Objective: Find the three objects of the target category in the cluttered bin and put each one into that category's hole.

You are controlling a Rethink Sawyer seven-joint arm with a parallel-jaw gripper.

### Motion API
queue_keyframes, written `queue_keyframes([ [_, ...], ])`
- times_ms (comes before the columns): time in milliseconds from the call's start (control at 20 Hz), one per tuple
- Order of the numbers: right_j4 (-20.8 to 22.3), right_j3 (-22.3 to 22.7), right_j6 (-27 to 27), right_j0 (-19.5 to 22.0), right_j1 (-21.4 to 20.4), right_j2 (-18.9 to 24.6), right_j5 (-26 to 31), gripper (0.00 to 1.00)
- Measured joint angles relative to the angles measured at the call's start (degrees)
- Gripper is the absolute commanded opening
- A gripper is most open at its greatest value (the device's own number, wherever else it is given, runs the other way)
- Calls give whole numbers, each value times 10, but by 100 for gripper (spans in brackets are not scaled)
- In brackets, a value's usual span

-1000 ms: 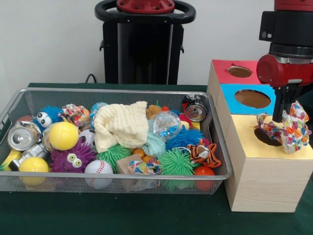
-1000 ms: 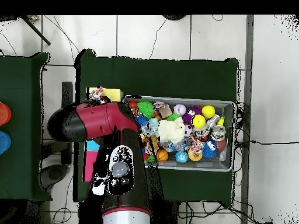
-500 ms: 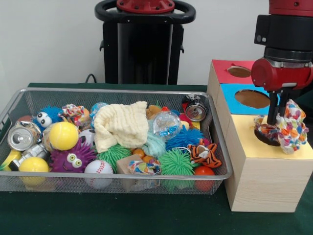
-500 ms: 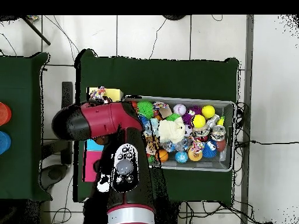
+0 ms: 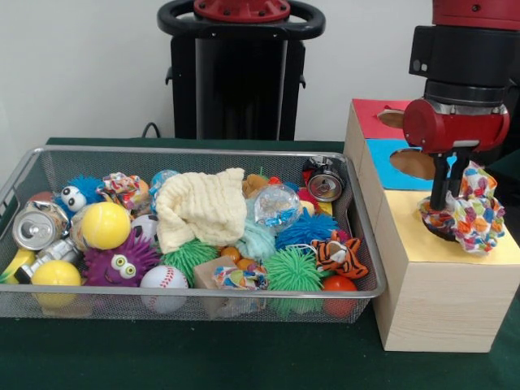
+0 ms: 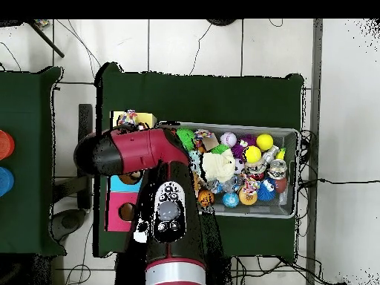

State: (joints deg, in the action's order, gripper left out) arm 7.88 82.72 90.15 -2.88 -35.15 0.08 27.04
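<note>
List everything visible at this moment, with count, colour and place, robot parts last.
Mesh bin: one, silver, on green table.
Box: one, wood, red, blue and yellow tops with holes, right of bin.
Scrunchie: one, multicoloured, over yellow hole.
Cloth: one, cream, bin centre.
Cans: two, silver, bin's left and back right.
Yellow balls: two, bin's left.
Baseball: one, white, front.
Tiger toy: one, orange, right.
Gripper: one, black, jaw tips in scrunchie.
</note>
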Motion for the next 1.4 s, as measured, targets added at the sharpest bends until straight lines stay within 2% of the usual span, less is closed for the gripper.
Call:
queue_keyframes([
  [1150, 0, 0, 0, 1, -5, 0, 0, 0],
  [1200, 0, 0, 0, 1, -7, 0, 0, 100],
  [1400, 0, 0, 0, 1, -8, 0, -2, 100],
])
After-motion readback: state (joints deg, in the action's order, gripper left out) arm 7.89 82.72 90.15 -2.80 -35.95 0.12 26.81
